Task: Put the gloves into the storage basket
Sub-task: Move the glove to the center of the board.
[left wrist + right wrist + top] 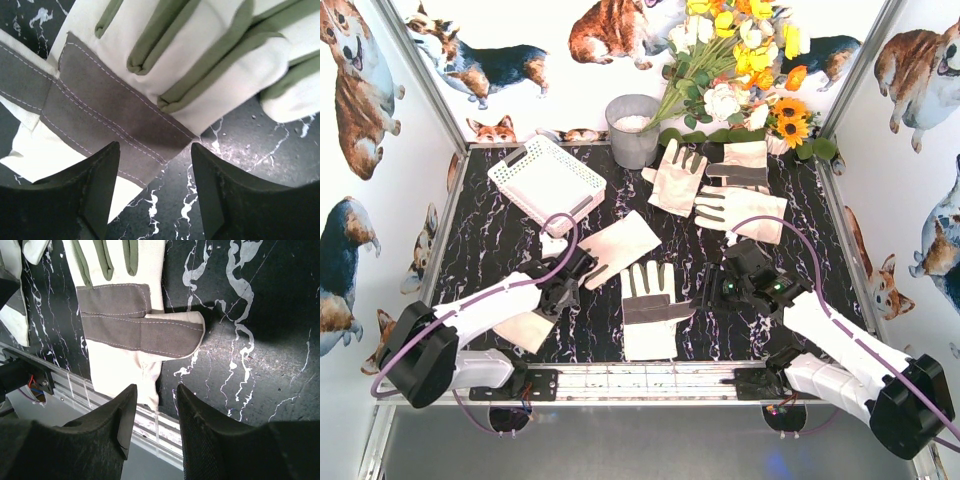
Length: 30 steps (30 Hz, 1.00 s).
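Corgi-print walls enclose a black marbled desk (490, 250); the storage basket (545, 182) sits far left and I see no glove in it. On my side, the left hand (155, 152) has its fingers spread and pinches nothing. It sits low over the desk with the grey band of the angled glove (620, 245) just ahead of the gap, placed, I judge, to slide onto that edge and close. The right hand (156, 392) has its fingers parted and grips nothing. It hovers at the thumb tip of the centre glove (648, 310), which lies flat with its grey palm up and its cuff toward the near rail (650, 378). My reading: each arm is lined up on its nearest glove. Three more gloves (740, 210) lie far right, edges overlapping, by the flowers (730, 60). A pale piece under the left forearm may be another; cannot confirm. Obstacles: the grey bucket (633, 128) stands just right of the basket, and the purple cable (565, 222) loops between left hand and basket.
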Motion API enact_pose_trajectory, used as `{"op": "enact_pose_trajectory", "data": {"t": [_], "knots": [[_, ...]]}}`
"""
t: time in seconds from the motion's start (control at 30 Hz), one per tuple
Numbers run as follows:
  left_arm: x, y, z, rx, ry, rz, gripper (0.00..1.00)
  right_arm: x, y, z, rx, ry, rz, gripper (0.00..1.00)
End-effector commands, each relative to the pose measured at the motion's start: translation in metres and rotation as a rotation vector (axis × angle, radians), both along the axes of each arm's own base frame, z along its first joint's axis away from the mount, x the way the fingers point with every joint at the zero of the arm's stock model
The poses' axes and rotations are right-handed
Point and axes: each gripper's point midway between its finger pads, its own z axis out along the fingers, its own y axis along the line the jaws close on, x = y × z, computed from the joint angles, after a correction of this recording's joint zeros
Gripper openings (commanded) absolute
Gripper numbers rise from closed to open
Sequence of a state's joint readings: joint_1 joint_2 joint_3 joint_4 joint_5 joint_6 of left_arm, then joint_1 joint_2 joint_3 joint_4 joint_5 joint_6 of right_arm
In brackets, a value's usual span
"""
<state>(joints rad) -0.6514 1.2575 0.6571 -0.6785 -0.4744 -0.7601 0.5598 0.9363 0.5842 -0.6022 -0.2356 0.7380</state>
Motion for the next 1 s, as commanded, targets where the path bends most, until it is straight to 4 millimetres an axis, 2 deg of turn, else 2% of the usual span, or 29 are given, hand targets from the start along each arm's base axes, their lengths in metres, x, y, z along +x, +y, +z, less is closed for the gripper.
{"op": "enact_pose_trajectory", "data": {"t": [0.0, 0.17, 0.4, 0.63, 0.77, 0.97], "knots": [[0.003, 0.002, -0.016, -0.051, 0.022, 0.041, 0.56, 0.007, 0.004, 0.014, 0.037, -0.046, -0.011, 0.40], [-0.005, -0.011, -0.033, -0.123, 0.088, 0.034, 0.54, 0.005, 0.000, 0.012, 0.030, -0.048, -0.020, 0.41], [-0.018, -0.026, -0.050, -0.201, 0.125, 0.054, 0.28, 0.007, 0.002, 0.013, 0.046, -0.051, -0.028, 0.42], [-0.022, -0.061, -0.058, -0.262, 0.123, 0.054, 0.09, 0.007, 0.003, 0.012, 0.039, -0.057, -0.016, 0.42], [-0.020, -0.091, -0.054, -0.324, 0.087, 0.096, 0.01, 0.006, 0.001, 0.011, 0.028, -0.060, -0.007, 0.42], [-0.024, -0.121, -0.048, -0.398, 0.039, 0.163, 0.00, 0.005, 0.000, 0.011, 0.032, -0.068, -0.003, 0.42]]}}
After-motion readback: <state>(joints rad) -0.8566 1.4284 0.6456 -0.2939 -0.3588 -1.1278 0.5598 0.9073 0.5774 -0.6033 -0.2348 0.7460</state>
